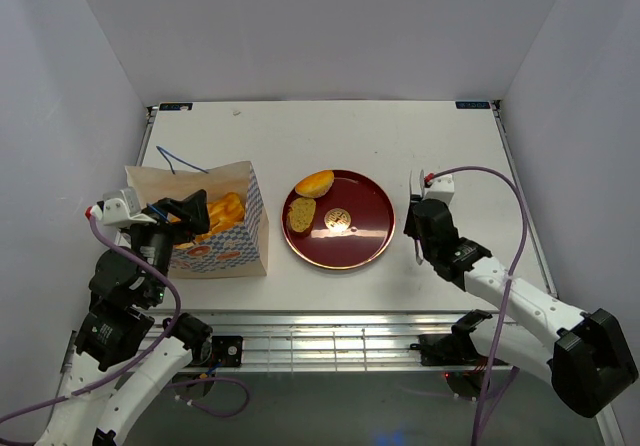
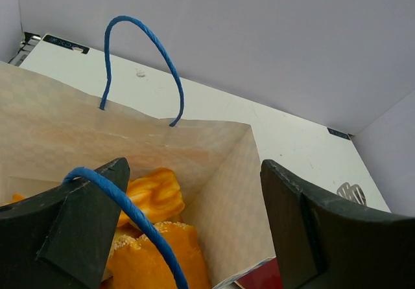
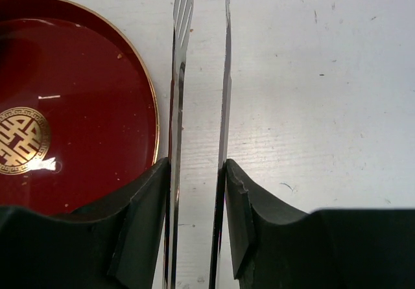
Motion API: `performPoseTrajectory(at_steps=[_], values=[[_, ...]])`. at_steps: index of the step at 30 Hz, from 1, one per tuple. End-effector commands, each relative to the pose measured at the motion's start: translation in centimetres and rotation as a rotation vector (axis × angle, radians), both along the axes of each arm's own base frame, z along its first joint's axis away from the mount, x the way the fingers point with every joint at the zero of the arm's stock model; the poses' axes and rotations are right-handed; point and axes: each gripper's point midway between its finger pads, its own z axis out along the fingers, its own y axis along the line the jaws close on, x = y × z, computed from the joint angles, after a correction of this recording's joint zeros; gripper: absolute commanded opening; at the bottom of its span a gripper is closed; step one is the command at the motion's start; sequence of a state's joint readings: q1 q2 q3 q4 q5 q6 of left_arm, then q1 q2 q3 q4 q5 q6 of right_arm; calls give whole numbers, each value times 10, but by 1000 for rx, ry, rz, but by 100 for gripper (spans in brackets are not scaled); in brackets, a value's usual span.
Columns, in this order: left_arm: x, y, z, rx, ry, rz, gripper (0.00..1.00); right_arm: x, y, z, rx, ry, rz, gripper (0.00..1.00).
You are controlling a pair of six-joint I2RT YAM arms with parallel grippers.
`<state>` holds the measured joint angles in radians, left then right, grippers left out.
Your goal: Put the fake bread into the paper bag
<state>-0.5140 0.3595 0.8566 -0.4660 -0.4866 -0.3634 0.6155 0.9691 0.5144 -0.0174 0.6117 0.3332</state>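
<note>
Two pieces of fake bread (image 1: 315, 183) lie on the red plate (image 1: 372, 218); your left gripper (image 2: 194, 172) hangs spread above the paper bag (image 1: 235, 251), your right gripper (image 3: 198, 172) pinches metal tongs (image 3: 181, 43).

Handle (image 2: 139, 227) across paper bag (image 2: 227, 185) mouth — seemingly

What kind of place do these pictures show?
Probably a robot test cell: plain white walls enclose the table, and the fake bread, paper bag, plate and tongs look like staged props.
</note>
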Motion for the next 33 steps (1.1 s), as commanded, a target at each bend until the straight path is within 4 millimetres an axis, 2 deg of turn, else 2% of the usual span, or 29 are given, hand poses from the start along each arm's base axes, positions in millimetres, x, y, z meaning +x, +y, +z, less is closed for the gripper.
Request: performPoseTrajectory(at_steps=[1, 6, 14, 16, 33], values=[[4, -1, 2, 11, -6, 5, 92, 15, 6, 0, 69, -24, -8, 45], [6, -1, -1, 20, -4, 9, 92, 24, -1, -20, 46, 27, -32, 45], [2, 4, 0, 36, -6, 24, 92, 39, 2, -31, 79, 57, -20, 47], [1, 5, -1, 38, -5, 26, 92, 41, 3, -36, 76, 74, -18, 50], [-2, 11, -6, 51, 8, 47, 92, 49, -5, -63, 66, 162, -29, 56]])
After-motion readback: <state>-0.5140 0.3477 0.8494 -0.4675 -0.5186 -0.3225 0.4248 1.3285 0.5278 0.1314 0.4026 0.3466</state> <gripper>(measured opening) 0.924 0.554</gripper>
